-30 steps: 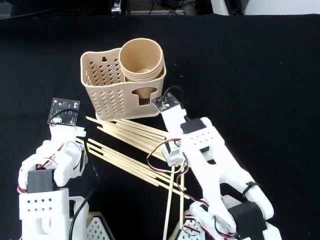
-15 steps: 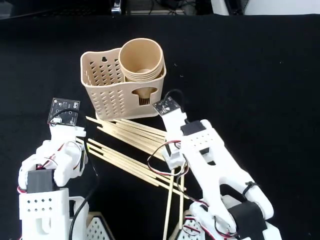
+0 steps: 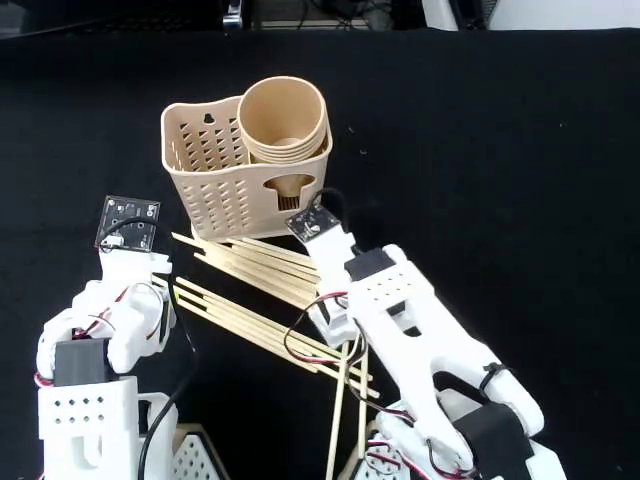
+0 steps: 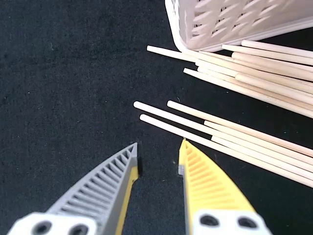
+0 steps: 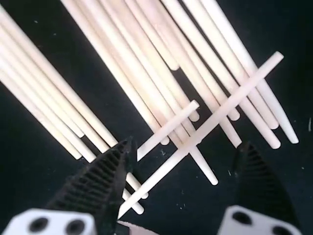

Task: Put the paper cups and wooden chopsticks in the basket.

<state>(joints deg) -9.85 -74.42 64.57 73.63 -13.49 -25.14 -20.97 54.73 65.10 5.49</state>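
Black tabletop (image 3: 520, 150) with chopsticks (image 3: 250, 262) partly hidden under the right arm (image 3: 420, 320) (left fingers (image 4: 205, 196) and right fingers (image 5: 95, 183) both apart, empty).

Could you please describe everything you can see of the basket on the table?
The basket is a small, cream, plastic-looking tub with rounded corners. Its walls are perforated with rows of slots, and the near wall has a cut-out handle hole. It stands upright on the black table. A nested stack of paper cups sits inside at one end and rises above the rim. Wooden chopsticks lie along its near base, and some ends appear to touch its bottom corner.
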